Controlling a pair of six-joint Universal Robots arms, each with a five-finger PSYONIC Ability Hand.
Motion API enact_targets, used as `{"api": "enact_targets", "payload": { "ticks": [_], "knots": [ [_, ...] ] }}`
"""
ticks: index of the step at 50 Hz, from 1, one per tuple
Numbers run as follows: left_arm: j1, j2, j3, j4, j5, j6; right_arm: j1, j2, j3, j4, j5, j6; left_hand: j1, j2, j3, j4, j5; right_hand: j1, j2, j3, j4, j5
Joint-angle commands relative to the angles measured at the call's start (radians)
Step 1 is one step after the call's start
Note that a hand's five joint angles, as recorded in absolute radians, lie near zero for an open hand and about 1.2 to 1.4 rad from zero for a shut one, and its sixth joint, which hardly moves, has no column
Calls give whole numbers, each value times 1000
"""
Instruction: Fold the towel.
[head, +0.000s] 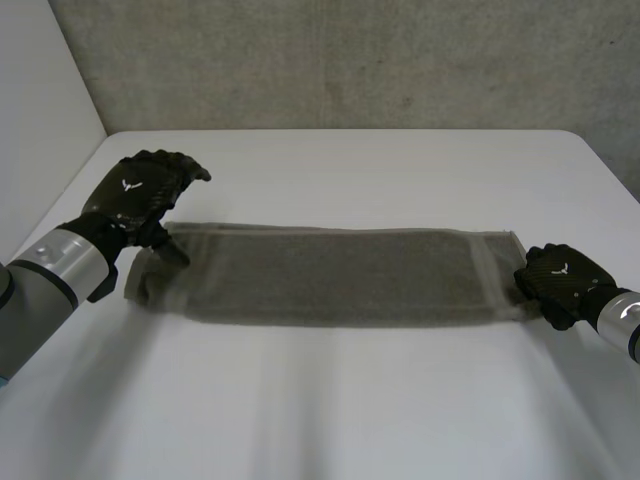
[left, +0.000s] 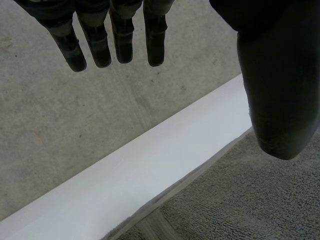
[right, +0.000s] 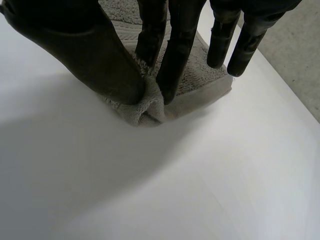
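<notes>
Head view. One towel (head: 330, 275), grey-brown, lies flat as a long strip across the middle of the frame on one white table (head: 350, 410). Its long edges run nearly parallel to the table's far edge, and a paler woven band crosses it near its right end. Two black hands appear, one at each end of the strip. The back of each carries a small white emblem (head: 128, 184), too small to read as writing.

The left hand (head: 145, 190) sits at centre left of the frame, over the towel's far left corner. The right hand (head: 558, 280) sits at centre right, on the towel's right end.

Bare tabletop fills the lower half of the frame, and a narrower bare band separates the towel from the far edge. Above that edge stands a grey concrete wall (head: 350, 60). The table's far corners, upper left and upper right, are rounded.

Left wrist view. The fingers (left: 120, 42) are straight and held well apart from the thumb (left: 275, 100), with nothing between them. The towel's edge lies under the thumb, and a strip of table and the wall lie beyond it.

Right wrist view. The thumb (right: 95, 55) and fingers (right: 172, 65) are clamped together on a bunched corner at the towel's end, raising a small fold there. Bare table surrounds that corner.
</notes>
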Motion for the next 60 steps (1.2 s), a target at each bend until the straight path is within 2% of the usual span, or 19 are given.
{"api": "enact_targets", "payload": {
  "ticks": [1, 14, 21, 26, 28, 29, 31, 32, 34, 36, 37, 39, 47, 53, 54, 55, 56, 57, 60],
  "knots": [
    [2, 8, 0, 0, -2, 0, -3, -4, -4, 9, -2, 6, -56, -48, -49, -55, -22, 113, 129, -52, -71, 84],
    [4, 20, -1, -2, -2, 0, -259, -125, -128, 12, 4, 1, -59, -51, -49, -55, -25, 113, 129, -52, -71, 84],
    [4, 31, -1, -2, -3, -3, -236, -185, -191, 41, 5, 16, -62, -54, -49, -55, -28, 113, 129, -52, -71, 84],
    [4, 39, -1, -2, -5, -5, -61, -248, -211, 38, 15, 68, -62, -54, -49, -55, -28, 113, 129, -52, -71, 84],
    [4, 40, -1, -2, -8, -5, 84, -259, -228, 29, 34, 104, -62, -54, -49, -55, -28, 113, 129, -52, -71, 84],
    [4, 40, -1, -2, -8, -5, 85, -259, -228, 29, 34, 104, -62, -54, -49, -55, -28, 113, 129, -52, -71, 84],
    [4, 42, 0, 0, -11, -5, 257, -256, -258, 28, 85, 113, -62, -54, -49, -55, -28, 113, 129, -52, -71, 84],
    [4, 42, 0, 0, -11, -5, 258, -255, -258, 28, 86, 113, -62, -54, -49, -55, -28, 113, 129, -52, -71, 84],
    [5, 43, 0, 0, -11, -5, 353, -243, -280, 23, 124, 110, -62, -54, -49, -55, -28, 113, 129, -52, -71, 84],
    [11, 47, 0, 0, -12, -5, 532, -187, -326, -3, 187, 104, -65, -57, -49, -55, -31, 113, 129, -52, -71, 84],
    [12, 47, 0, 0, -12, -5, 533, -186, -326, -3, 187, 104, -65, -57, -49, -55, -31, 113, 129, -52, -71, 84],
    [19, 48, 0, 0, -12, -6, 675, -112, -378, -34, 224, 104, -65, -57, -49, -55, -31, 113, 129, -52, -71, 84],
    [25, 48, 3, 0, -14, -6, 900, 88, -452, -96, 247, 102, -65, -57, -49, -55, -31, 113, 129, -52, -71, 84],
    [25, 48, 2, 0, -14, -6, 965, 160, -453, -157, 265, 98, -65, -57, -49, -55, -31, 113, 129, -52, -71, 84],
    [25, 48, 2, 0, -14, -6, 967, 171, -453, -160, 277, 90, -68, -60, -49, -55, -34, -78, -61, -52, -71, -107],
    [25, 48, 2, 0, -14, -6, 967, 172, -449, -161, 296, 81, -68, -60, -49, -55, -34, -858, -842, -52, -71, -888],
    [25, 48, 2, 0, -14, -6, 967, 172, -449, -161, 296, 81, -68, -60, -49, -55, -34, -866, -850, -52, -71, -896],
    [24, 48, 2, 0, -14, -6, 967, 166, -444, -163, 314, 70, -68, -60, -49, -55, -34, -1109, -1092, -52, -71, -1138],
    [22, 48, 0, 0, -14, -6, 953, 113, -418, -160, 339, 72, -68, -60, -49, -55, -34, -1109, -1092, -52, -71, -1138]
  ]
}}
